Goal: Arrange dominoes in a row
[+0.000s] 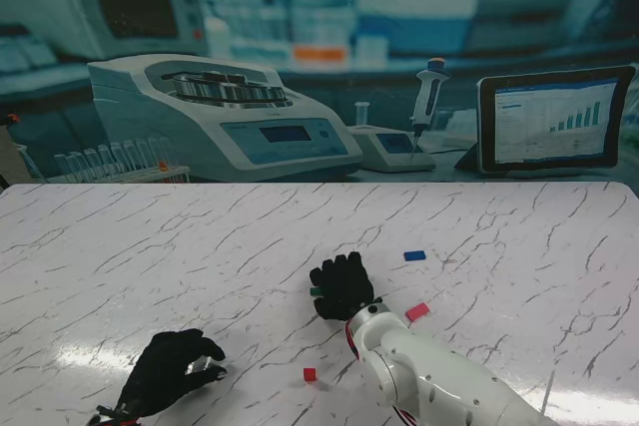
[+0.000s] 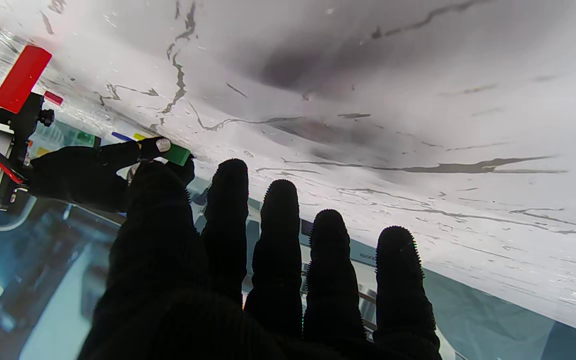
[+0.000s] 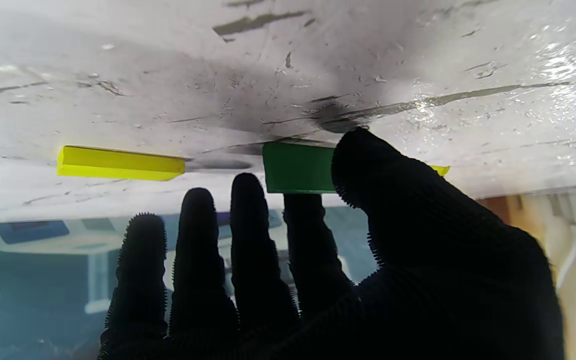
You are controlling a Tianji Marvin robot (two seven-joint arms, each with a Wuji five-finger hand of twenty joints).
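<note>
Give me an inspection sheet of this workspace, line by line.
Surface: white marble-pattern table, glossy.
Job's things: green domino at the table, not yet pinched; yellow domino lying flat; blue domino, pink domino and red domino scattered apart.
Clutter: nothing seen.
Hands: right hand part open around the green domino; left hand open, holding nothing.
Cables: red wiring at the right wrist.
Surroundings: lab-scene backdrop.

Both hands, left hand (image 1: 172,371) and right hand (image 1: 342,286), wear black knit gloves with a nubby texture. Right forearm (image 1: 439,381) is glossy white casing. Red cable (image 1: 351,338) at its wrist.
</note>
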